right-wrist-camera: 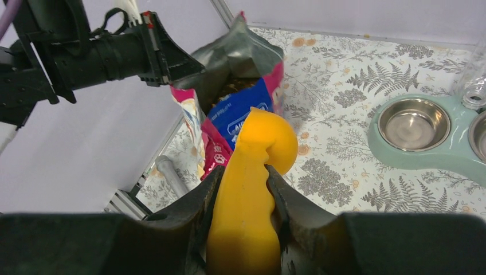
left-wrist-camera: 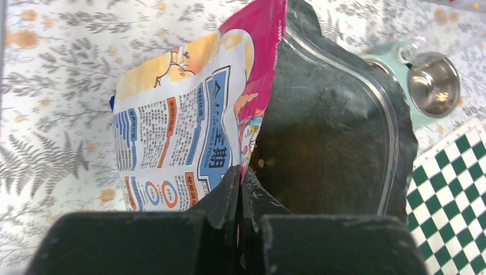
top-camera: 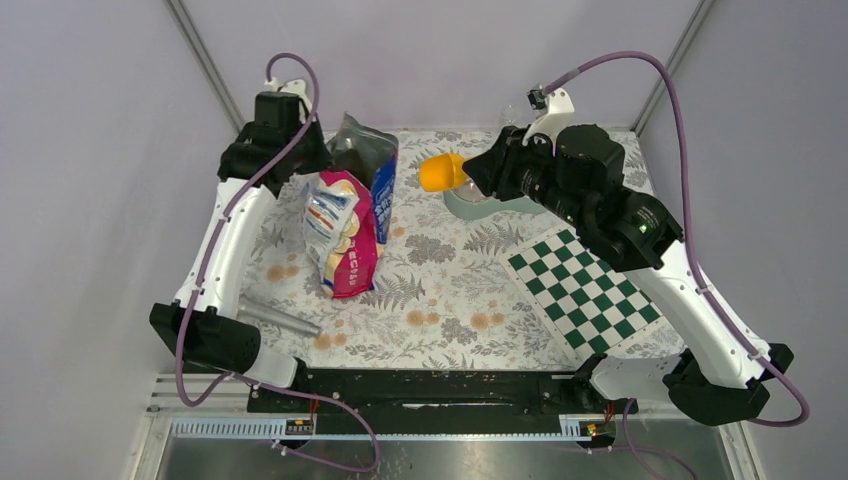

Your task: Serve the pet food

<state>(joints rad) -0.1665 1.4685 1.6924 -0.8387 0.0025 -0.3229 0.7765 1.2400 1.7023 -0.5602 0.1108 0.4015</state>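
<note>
The left gripper [left-wrist-camera: 239, 192] has its fingers pressed together on the rim of the bag [left-wrist-camera: 172, 126], pinching it so the mouth gapes toward the right. The right gripper [right-wrist-camera: 243, 177] is clamped on the handle of the orange scoop [right-wrist-camera: 269, 140], which hangs between the bag and the teal feeder [right-wrist-camera: 418, 157] at the far side of the table.

The pet food [right-wrist-camera: 236, 86] sits down inside the bag, a dark brown mass just below the opening. I judge the step in hand to be scooping. To do it well I would hold the left pinch steady so the foil lip stays wide. Then I would bring the scoop in from the right, tip first and angled down past the rim. It should not push the bag over.

I cannot tell whether the scoop already carries anything, as its hollow faces away in every view. How deep the food lies is lost in shadow. The steel bowl [right-wrist-camera: 414, 123] looks bare from the right wrist. The second bowl is cut off at the right edge there.
</note>
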